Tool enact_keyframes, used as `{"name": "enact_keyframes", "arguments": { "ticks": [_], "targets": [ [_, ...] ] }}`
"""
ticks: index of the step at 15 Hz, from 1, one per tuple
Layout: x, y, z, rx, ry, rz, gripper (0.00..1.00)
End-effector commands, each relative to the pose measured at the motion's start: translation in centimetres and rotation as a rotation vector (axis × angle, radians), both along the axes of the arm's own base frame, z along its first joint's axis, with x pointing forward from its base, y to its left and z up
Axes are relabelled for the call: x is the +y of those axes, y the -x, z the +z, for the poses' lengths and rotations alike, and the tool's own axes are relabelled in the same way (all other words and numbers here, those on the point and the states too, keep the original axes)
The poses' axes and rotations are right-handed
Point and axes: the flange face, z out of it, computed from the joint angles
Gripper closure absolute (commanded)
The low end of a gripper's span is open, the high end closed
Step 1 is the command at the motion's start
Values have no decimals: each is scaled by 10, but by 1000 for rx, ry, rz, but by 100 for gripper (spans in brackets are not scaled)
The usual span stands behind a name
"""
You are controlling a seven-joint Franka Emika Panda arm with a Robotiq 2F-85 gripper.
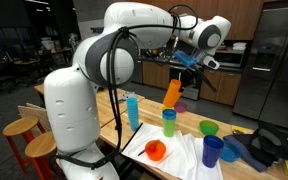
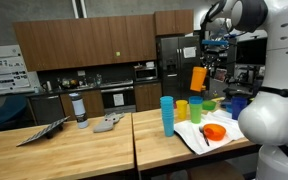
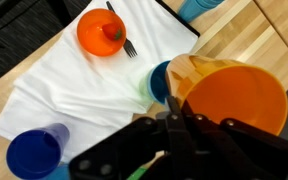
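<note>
Table: I'm working over a light wooden table [image 1: 112,108], with a white cloth [image 1: 184,158] spread across its near end.
Far left: a tall stack of light-blue plastic cups [image 1: 133,110] stands upright on the bare wood, just beside the cloth's edge. It shows in both exterior views.
Bowl: a round orange plastic bowl [image 1: 156,151] lies flat on the cloth. My wrist view shows a dark fork [image 3: 127,45] lying partly under its rim.
Claw: my gripper [image 1: 181,75] is clamped tight on the orange plastic cup [image 1: 172,93], gripping it at the rim. In my wrist view the fingers [image 3: 189,128] pinch the cup's wall at the bottom of the picture.
Held cup: the orange plastic cup hangs in the air above the table, well clear of everything on it. It is tilted in an exterior view, and its mouth faces my wrist camera.
Below it: a green plastic cup [image 1: 169,120] stands upright on the table, nearly under the held cup. In my wrist view the rim of a blue cup stacked in it peeks out just beside the orange one.
Further right: a green plastic bowl [image 1: 209,127] sits on the wood beyond the cloth.
Far right: a dark-blue plastic cup [image 1: 213,150] stands upright at the cloth's edge.
</note>
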Motion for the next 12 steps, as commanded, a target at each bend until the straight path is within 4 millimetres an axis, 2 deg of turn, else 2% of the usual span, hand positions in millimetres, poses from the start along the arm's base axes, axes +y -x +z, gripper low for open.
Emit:
{"name": "enact_keyframes", "arguments": {
  "ticks": [1,6,11,12],
  "targets": [
    [-9,12,13,21,64,-11,99],
    [1,25,8,32,240,64,99],
    [14,41,1,25,316,111,99],
    [26,33,-3,10,326,106,99]
  ]
}}
